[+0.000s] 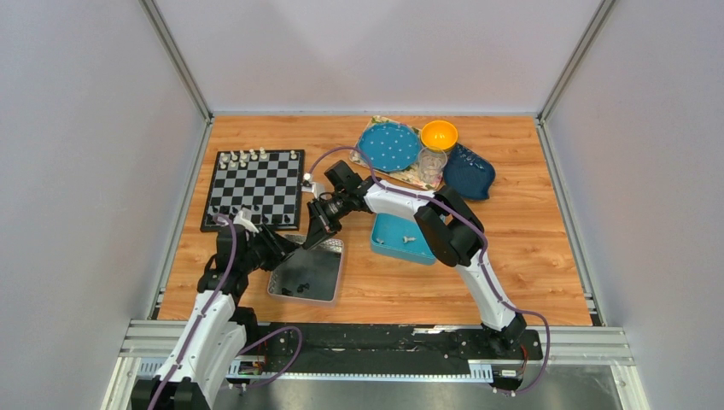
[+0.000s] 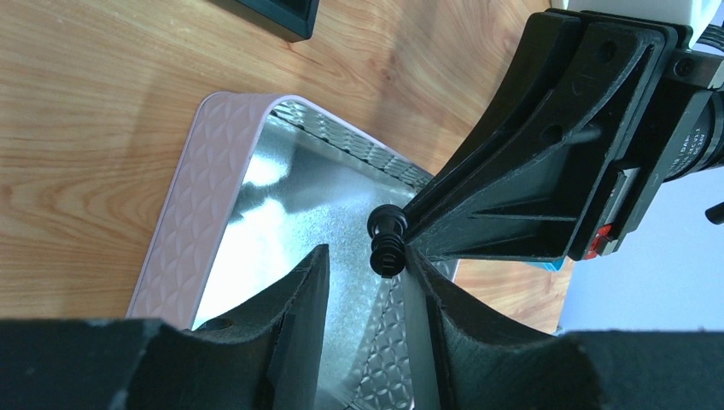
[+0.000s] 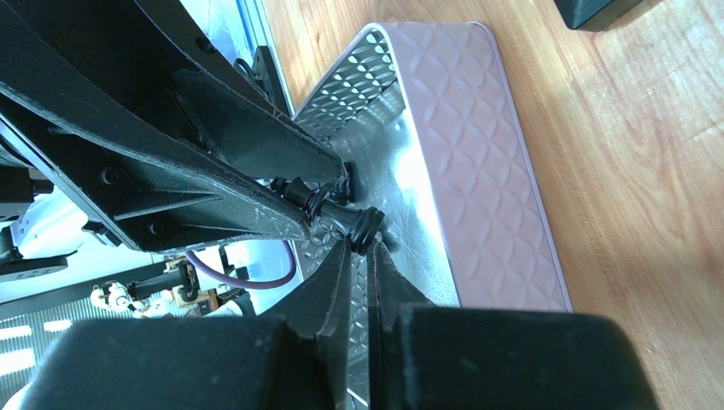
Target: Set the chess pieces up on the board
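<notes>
Closest to the left wrist lens are the two black padded fingers of your left hand point(image 2: 365, 260). They stand apart with a clear gap, and nothing is clamped between them yet. Inside that gap, close against the finger on the right of that view, sits a small black chess piece point(image 2: 388, 239). Your right hand point(image 3: 360, 246) has it: its slim black fingertips are pinched together on the narrow top end. Both hands meet in the air over the silver metal tray with the pink outer wall point(image 2: 201, 205), which sits on the wooden table point(image 1: 529, 239).

What matters here is the axis. In the right wrist view the piece points away from the right fingertips, base first, into the left hand's opening. It lies roughly along the left fingers, not across them. I judge that a squeeze would catch the stem or base from the sides, but you should centre it first, since it sits off to one side. The black-and-white checkered chessboard point(image 1: 254, 190) lies just beyond the left hand, so your left arm is the nearer one for placing the piece.
</notes>
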Controlling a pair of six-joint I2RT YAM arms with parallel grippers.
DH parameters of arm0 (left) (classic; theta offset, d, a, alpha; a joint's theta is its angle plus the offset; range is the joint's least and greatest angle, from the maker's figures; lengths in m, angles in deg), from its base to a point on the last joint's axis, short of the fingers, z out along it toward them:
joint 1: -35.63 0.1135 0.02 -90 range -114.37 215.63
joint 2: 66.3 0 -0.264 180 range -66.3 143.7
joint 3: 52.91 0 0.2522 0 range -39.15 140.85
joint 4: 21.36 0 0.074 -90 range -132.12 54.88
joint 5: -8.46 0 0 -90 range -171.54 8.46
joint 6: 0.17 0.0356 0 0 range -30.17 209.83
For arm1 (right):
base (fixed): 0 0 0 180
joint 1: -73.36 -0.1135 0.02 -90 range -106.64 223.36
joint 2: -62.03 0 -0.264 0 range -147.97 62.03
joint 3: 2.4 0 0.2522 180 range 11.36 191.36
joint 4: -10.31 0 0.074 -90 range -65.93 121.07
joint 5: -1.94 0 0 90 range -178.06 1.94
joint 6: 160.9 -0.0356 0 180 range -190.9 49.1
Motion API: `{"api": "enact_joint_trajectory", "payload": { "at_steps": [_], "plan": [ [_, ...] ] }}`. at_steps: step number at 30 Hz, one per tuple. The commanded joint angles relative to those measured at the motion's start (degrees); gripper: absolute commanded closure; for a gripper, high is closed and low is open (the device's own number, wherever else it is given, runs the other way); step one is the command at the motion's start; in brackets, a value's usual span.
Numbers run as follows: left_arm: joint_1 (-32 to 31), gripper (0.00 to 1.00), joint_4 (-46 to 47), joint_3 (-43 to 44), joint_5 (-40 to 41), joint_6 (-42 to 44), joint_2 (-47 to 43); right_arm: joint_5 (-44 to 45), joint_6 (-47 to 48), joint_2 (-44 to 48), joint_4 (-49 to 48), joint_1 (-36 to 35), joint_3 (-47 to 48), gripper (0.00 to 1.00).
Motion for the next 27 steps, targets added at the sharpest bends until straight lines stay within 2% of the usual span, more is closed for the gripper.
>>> {"api": "enact_joint_trajectory", "payload": {
  "at_steps": [1, 19, 22, 26, 27],
  "plan": [
    [-0.35, 0.56, 2.59, 1.67, 1.58, -0.98, -0.14, -1.43, -0.72, -0.29, -1.73, 0.12, 1.59, 0.98],
    [-2.2, 0.69, 5.05, 0.88, 3.17, -2.91, 0.3, -1.43, -0.37, 0.32, -1.73, 0.2, 0.71, 0.98],
    [-2.64, 0.74, 5.67, 0.97, 3.43, -3.0, 0.56, -1.25, -0.29, 0.32, -1.73, 0.2, 0.45, 0.98],
    [-3.17, 0.91, 5.67, 0.97, 3.6, -3.0, 0.56, -1.25, -0.2, 0.67, -1.73, 0.2, 0.27, 0.97],
    [-3.17, 0.92, 5.41, 1.23, 3.69, -2.74, 0.48, -1.34, -0.02, 0.67, -1.73, 0.2, 0.27, 0.95]
  ]
}}
